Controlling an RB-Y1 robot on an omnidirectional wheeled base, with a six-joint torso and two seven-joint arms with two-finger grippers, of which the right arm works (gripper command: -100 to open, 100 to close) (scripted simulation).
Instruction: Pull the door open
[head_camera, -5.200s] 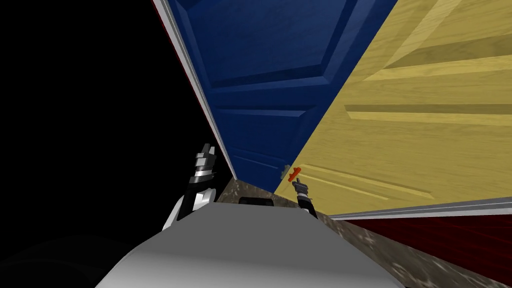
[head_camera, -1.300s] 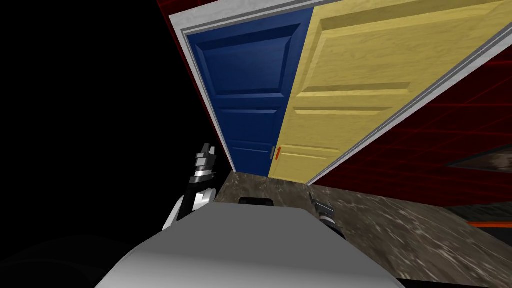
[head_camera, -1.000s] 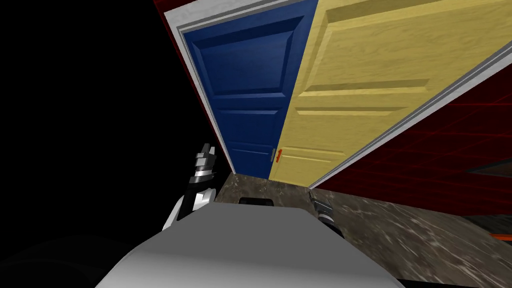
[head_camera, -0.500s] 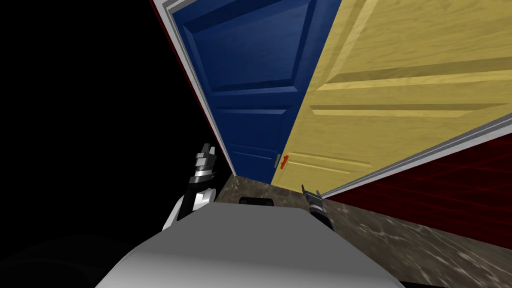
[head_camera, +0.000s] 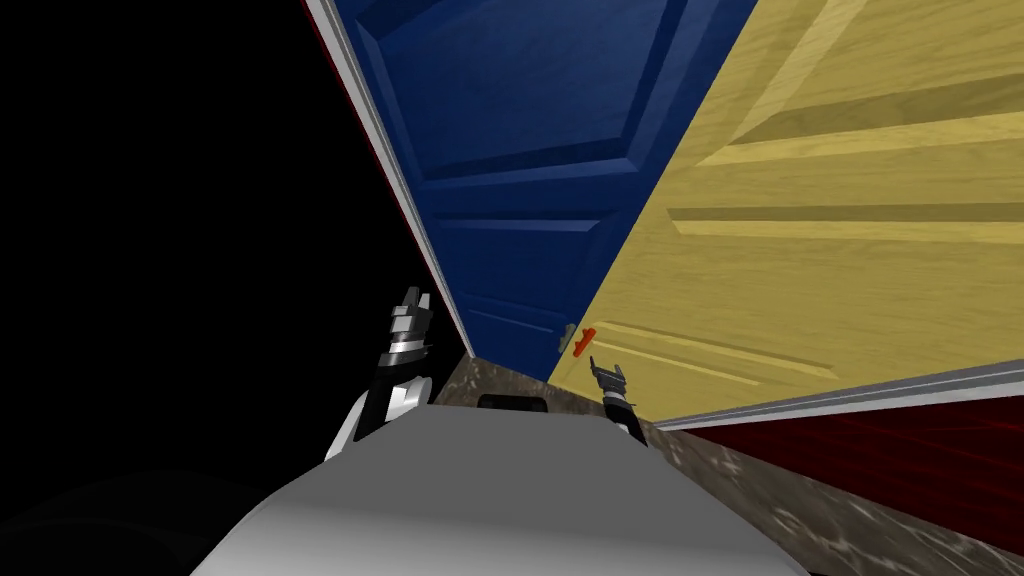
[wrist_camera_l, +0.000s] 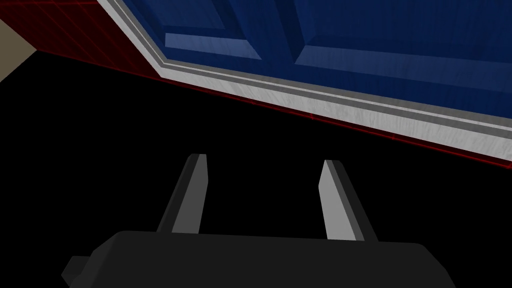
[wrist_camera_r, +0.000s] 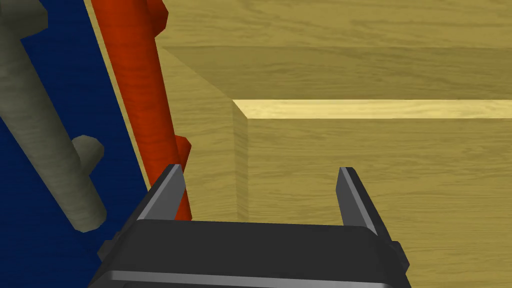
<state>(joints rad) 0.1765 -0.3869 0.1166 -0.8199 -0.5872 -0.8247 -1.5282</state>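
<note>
In the head view, the yellow door meets the blue door along one shared edge, and both appear shut. The red handle sits low on the yellow door, right at that meeting edge. A grey handle sits just beside it on the blue door. The right pincer hangs just below the red handle, in front of the lower part of the yellow door, and is much the nearer of the two. The left pincer is held up well apart from the handles, beyond the pale door frame and against a black area.

In the left wrist view, the left pincer stands wide and holds nothing. It points past the frame's edge and the blue door.

In the right wrist view, the right pincer is also wide and empty, and the gap between its fingers faces bare yellow panel. The red handle is a bar whose long axis runs along the yellow door's edge, across the line joining the two fingers. It is not within the gap. It passes behind the finger on the blue door's side, whether touching it I cannot tell.

The grasp likely calls for the right pincer to shift sideways toward the blue door until the bar sits between the fingers, then close.
</note>
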